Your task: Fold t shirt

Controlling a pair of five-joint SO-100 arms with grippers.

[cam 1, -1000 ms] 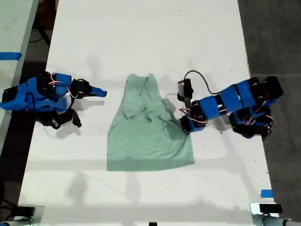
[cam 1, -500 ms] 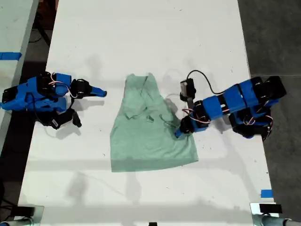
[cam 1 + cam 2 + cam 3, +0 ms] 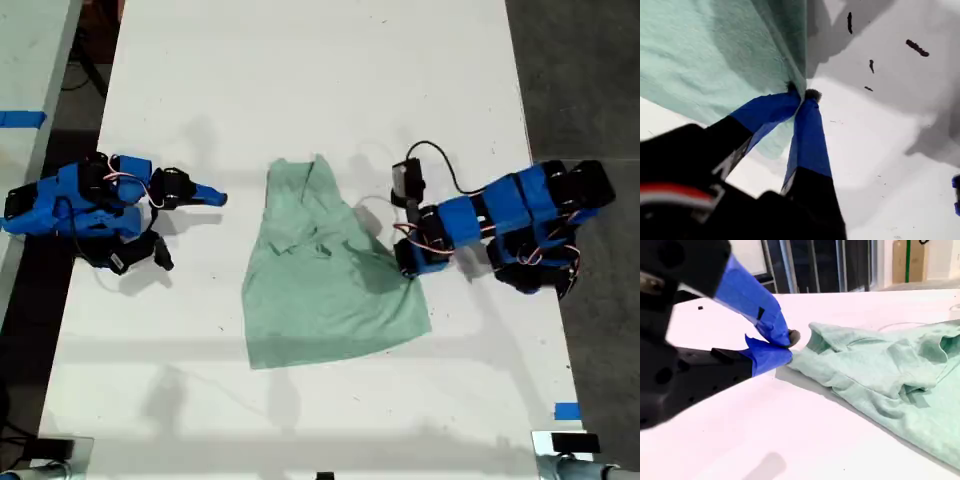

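The t shirt point(image 3: 320, 290) is pale mint-green and lies wrinkled at the middle of the white table, narrow end toward the far side. My first gripper point(image 3: 408, 268) comes in from the exterior view's right and is shut on the shirt's side edge. The first wrist view shows its blue fingertips point(image 3: 802, 94) pinching the hem of the t shirt point(image 3: 715, 55). My second gripper point(image 3: 218, 197) rests at the exterior view's left, shut and empty, a short gap from the cloth. In the second wrist view its tips point(image 3: 789, 342) meet just short of the t shirt point(image 3: 880, 375).
The white table point(image 3: 300, 80) runs wide beyond the shirt. A black cable point(image 3: 440, 165) loops above the first arm. Blue tape point(image 3: 566, 411) marks the near corner at the exterior view's right. Dark floor borders the table at that side.
My first gripper has drawn back toward the exterior view's right, dragging the shirt's edge with it. The lower part of the shirt slid that way. The second arm has not moved.
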